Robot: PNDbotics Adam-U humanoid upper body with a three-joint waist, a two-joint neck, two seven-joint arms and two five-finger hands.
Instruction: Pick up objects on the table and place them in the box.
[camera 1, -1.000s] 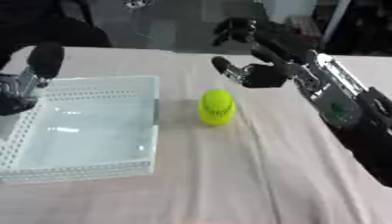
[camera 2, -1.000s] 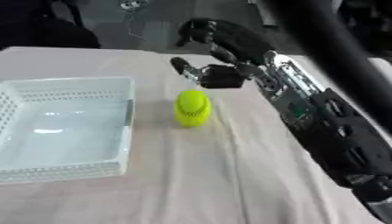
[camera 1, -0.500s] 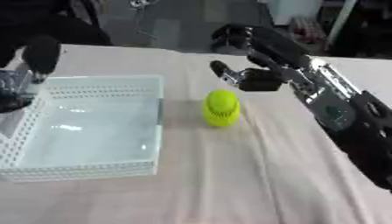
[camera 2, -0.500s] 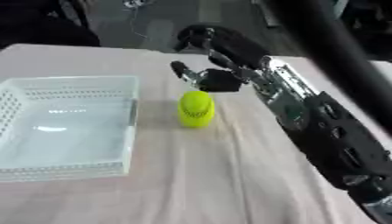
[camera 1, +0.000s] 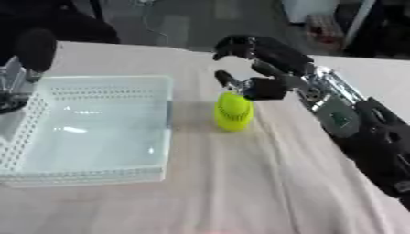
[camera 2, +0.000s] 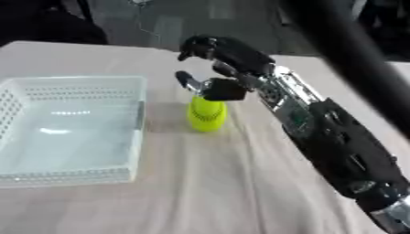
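A yellow-green ball-like object (camera 1: 233,111) stands on the beige tablecloth just right of the white perforated box (camera 1: 89,87). My right hand (camera 1: 258,64) hovers directly over and behind it, fingers spread and slightly bent, thumb reaching down toward its top; nothing is held. The box holds nothing. My left hand (camera 1: 22,59) shows at the left edge beside the box's far left corner, only partly in view.
The beige cloth (camera 1: 264,183) covers the table, with wrinkles near the front. My right forearm (camera 2: 320,132) stretches across the right side. Dark furniture and floor lie beyond the table's far edge.
My right hand has moved left and down, from beside the yellow-green object to right above it. The object and box have stayed in place.
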